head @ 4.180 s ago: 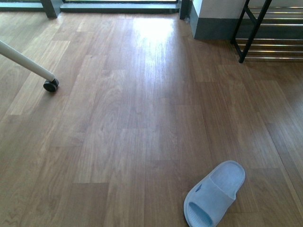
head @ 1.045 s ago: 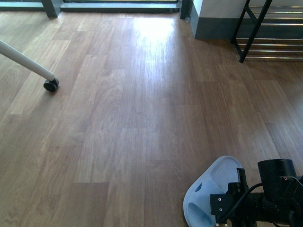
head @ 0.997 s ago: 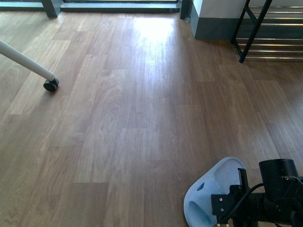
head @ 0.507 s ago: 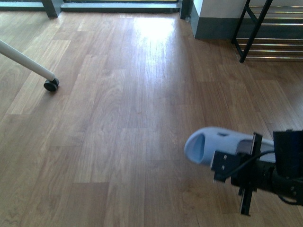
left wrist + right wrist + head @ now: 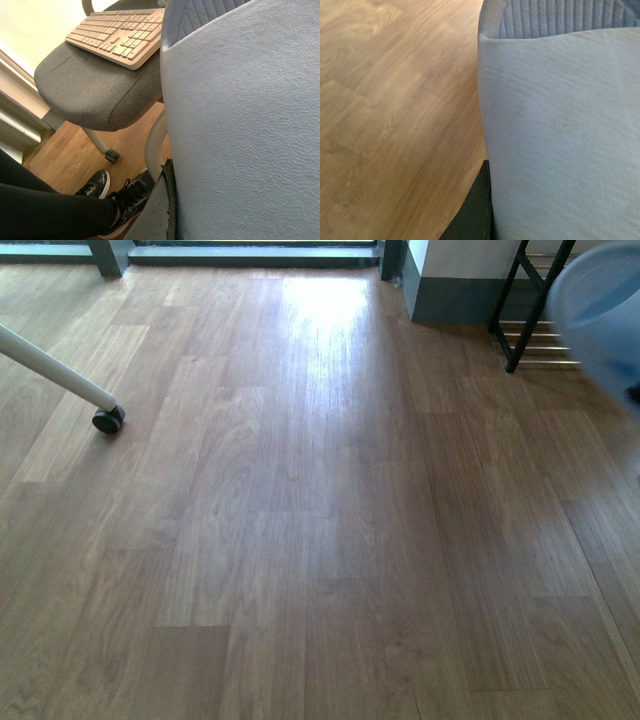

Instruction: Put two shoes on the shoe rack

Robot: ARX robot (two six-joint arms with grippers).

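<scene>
Held aloft before shoe rack in clamped right jaws: pale blue foam slide, judged light, pliant, pebbled, best pinched at strap band; twin slide likewise clamped in left jaws.

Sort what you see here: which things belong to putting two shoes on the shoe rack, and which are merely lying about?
Belongs to the job: left arm's slipper, right arm's slipper, both pale blue; shoe rack.
Merely about: office chair, keyboard on it, black trainers, castor.
</scene>
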